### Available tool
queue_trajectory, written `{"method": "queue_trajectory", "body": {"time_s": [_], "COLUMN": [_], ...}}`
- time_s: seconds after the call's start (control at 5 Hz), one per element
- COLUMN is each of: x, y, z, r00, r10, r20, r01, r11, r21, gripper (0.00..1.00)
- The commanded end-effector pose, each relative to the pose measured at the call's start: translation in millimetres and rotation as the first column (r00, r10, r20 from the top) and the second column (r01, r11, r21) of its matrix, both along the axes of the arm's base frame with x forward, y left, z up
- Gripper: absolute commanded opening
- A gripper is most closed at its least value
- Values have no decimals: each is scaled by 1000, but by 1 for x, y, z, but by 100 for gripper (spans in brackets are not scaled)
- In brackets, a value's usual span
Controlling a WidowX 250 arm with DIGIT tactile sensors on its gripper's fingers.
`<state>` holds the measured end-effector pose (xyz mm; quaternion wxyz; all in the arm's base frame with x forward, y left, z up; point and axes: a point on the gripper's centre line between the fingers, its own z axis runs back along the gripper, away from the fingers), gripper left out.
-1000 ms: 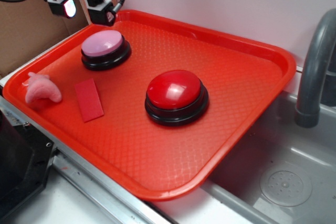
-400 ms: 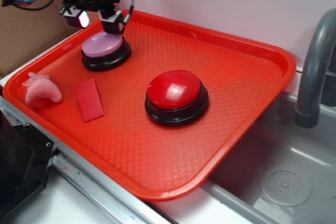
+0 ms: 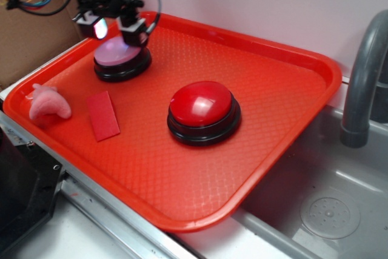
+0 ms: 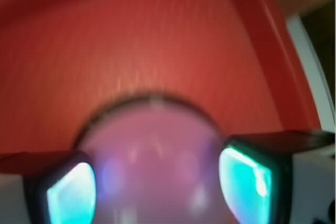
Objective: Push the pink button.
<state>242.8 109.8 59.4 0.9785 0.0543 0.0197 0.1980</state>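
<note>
At the far left corner of the red tray (image 3: 291,77), the pink button (image 3: 116,53) is sitting on its black base, well apart from the red button (image 3: 201,104) near the tray's middle. A pink plush toy (image 3: 48,104) and a flat red card (image 3: 102,115) are lying near the left rim. The gripper (image 3: 115,28) is hanging directly above the pink dome with its jaws spread apart and holding nothing; in the wrist view the two fingertips (image 4: 247,182) are flanking the dome (image 4: 152,166), one at each side.

Handling assessment: the button is appearing rigid, smooth and glossy, with a dome that probably travels downward under light force. No grasp is needed. Contact is best made on the crown of the dome, pressing straight down; an off-centre push is risking a glancing slip or sliding the base across the textured tray.
</note>
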Motion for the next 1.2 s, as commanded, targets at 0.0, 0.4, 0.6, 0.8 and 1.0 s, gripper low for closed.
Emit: {"method": "queue_trajectory", "body": {"time_s": [0.0, 0.4, 0.6, 0.8, 1.0], "x": [-16, -27, -28, -32, -32], "y": [4, 11, 10, 7, 6], "z": [80, 108, 114, 121, 124], "r00": [995, 981, 975, 977, 980], "r10": [-28, 1, 5, 28, -20], "r20": [93, 192, 221, 210, 199], "r01": [23, -23, -34, -64, -9], "r11": [998, 994, 991, 984, 990], "r21": [61, 109, 128, 164, 144], "gripper": [100, 100, 100, 100, 100]}}
